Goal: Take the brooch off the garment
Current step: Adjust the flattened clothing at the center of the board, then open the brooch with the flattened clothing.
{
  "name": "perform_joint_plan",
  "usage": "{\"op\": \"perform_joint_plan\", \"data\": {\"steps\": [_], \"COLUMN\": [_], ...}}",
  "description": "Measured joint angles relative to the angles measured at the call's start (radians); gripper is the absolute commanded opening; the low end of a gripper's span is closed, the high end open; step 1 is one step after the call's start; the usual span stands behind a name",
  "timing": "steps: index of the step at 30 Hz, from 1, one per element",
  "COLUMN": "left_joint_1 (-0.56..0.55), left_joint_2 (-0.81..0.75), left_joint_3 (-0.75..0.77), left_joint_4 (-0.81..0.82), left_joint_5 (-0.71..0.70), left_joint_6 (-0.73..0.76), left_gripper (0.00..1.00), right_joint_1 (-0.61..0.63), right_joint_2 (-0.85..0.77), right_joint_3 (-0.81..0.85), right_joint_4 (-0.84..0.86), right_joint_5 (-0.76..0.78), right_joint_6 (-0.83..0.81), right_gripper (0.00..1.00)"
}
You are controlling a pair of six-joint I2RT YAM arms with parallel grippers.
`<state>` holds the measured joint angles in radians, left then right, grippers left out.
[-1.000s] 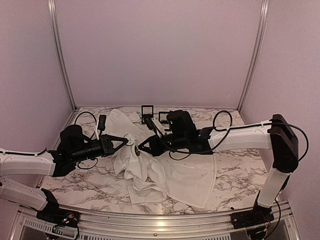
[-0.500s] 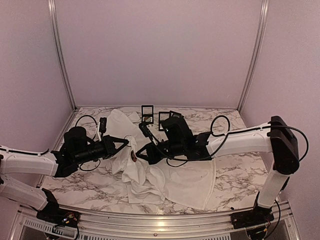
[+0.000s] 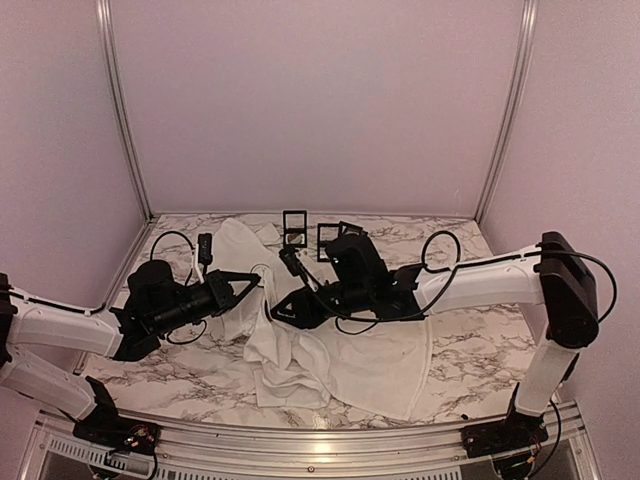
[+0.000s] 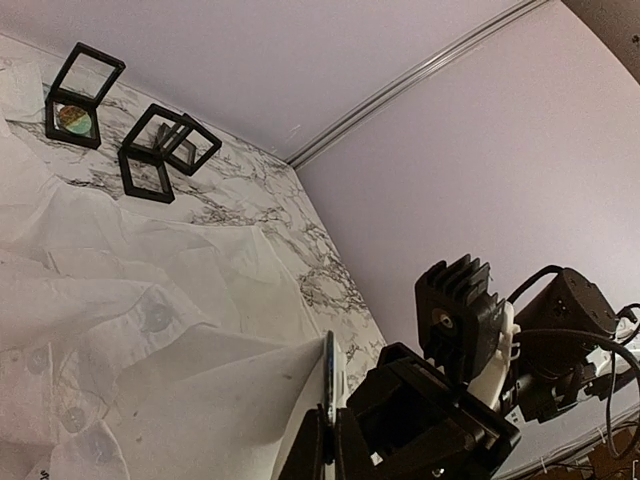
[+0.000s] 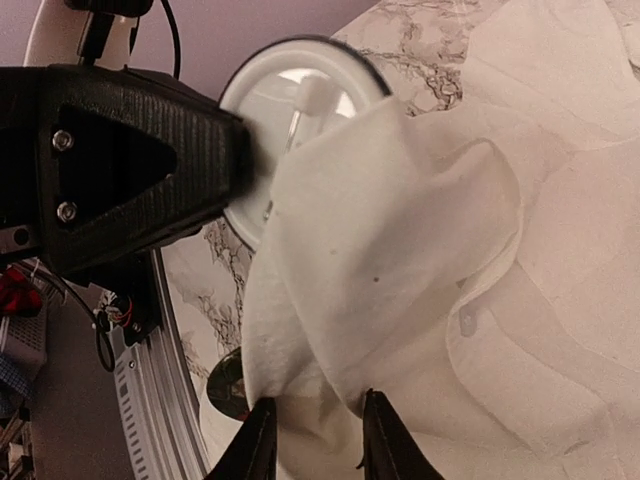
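Note:
The white garment (image 3: 340, 360) lies crumpled on the marble table, with one fold lifted between my grippers. My left gripper (image 3: 255, 281) is shut on the rim of the brooch (image 4: 329, 372), a round disc seen edge-on in the left wrist view. In the right wrist view its white back (image 5: 262, 110) shows, with cloth (image 5: 400, 220) draped from its pin. My right gripper (image 3: 277, 311) faces the left one. Its fingers (image 5: 262, 440) are open at the garment, just below the brooch.
Three small black display frames (image 3: 294, 225) stand at the back of the table, also in the left wrist view (image 4: 78, 95). A dark round disc (image 5: 228, 385) peeks from under the cloth beside my right fingers. Metal rails edge the table.
My right gripper has moved left and toward the near edge. My left gripper has kept hold of the brooch and shifted slightly.

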<state>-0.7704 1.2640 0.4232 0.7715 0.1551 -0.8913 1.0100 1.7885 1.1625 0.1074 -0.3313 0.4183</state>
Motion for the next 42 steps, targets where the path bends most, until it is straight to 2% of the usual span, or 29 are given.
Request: {"op": "perform_joint_plan", "data": {"steps": [8, 14, 20, 25, 35, 42], "left_joint_1": [-0.021, -0.03, -0.04, -0.042, -0.048, -0.054], "left_joint_2": [0.052, 0.108, 0.138, 0.138, 0.138, 0.138], "left_joint_3": [-0.036, -0.036, -0.036, -0.036, -0.036, -0.036], "left_joint_4": [0.18, 0.291, 0.364, 0.381, 0.384, 0.384], "left_joint_5": [0.007, 0.047, 0.073, 0.079, 0.087, 0.089], "left_joint_6": [-0.003, -0.022, -0.048, -0.055, -0.063, -0.063], "left_gripper": [0.0, 0.0, 0.0, 0.0, 0.0, 0.0], "right_joint_1": [-0.096, -0.135, -0.135, -0.136, -0.136, -0.136], "right_joint_2": [-0.115, -0.126, -0.074, -0.04, -0.017, -0.006], "right_joint_3": [-0.089, -0.105, -0.114, -0.146, -0.16, -0.167], "right_joint_4": [0.084, 0.272, 0.438, 0.529, 0.618, 0.653], "right_joint_5": [-0.076, -0.169, -0.235, -0.264, -0.28, -0.293], "right_joint_6": [0.054, 0.143, 0.241, 0.309, 0.391, 0.424], "right_gripper": [0.51, 0.53, 0.52, 0.47, 0.35, 0.33]}}
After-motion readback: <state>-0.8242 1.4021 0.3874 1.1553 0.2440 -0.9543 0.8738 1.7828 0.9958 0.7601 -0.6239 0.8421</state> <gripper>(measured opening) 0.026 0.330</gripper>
